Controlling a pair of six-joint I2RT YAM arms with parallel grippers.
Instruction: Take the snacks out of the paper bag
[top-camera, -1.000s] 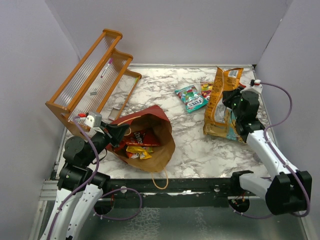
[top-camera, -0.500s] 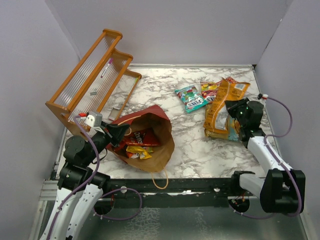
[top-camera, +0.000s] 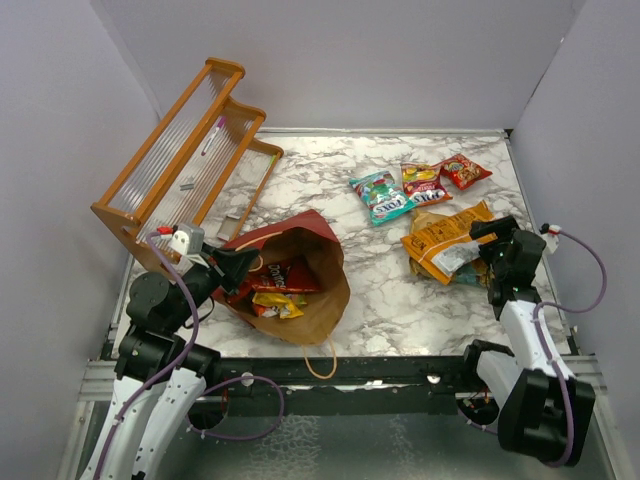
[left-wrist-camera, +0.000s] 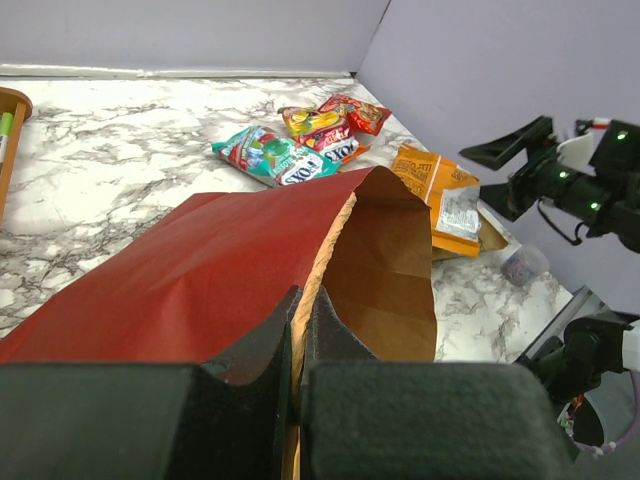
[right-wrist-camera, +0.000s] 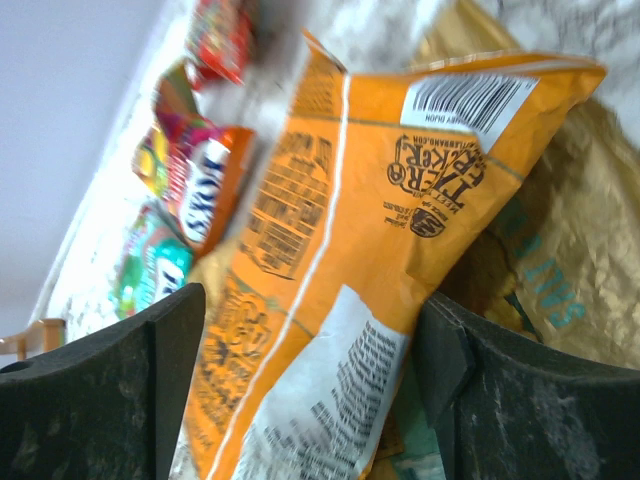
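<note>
The paper bag (top-camera: 310, 300) lies on its side, red outside, brown inside, mouth open toward the right. My left gripper (top-camera: 243, 262) is shut on its rim (left-wrist-camera: 330, 225) beside the twine. Inside it I see a red packet (top-camera: 283, 277) and a yellow packet (top-camera: 277, 303). The orange chip bag (top-camera: 440, 238) lies flat on another chip bag, gold and teal, at the right, white label up. My right gripper (top-camera: 483, 247) stands open at its near end, its fingers wide on either side of the orange chip bag (right-wrist-camera: 340, 250) and not gripping it. A teal packet (top-camera: 383, 195) and two red packets (top-camera: 425, 183) (top-camera: 465, 170) lie behind it.
A wooden slatted rack (top-camera: 185, 150) leans at the back left. Grey walls close in the table on the left, back and right. One twine handle (top-camera: 320, 360) of the bag loops over the table's front edge.
My right gripper has opened and let go of the orange chip bag, which fell from upright to flat. The right arm drew back toward the near right. The left arm has not moved.
</note>
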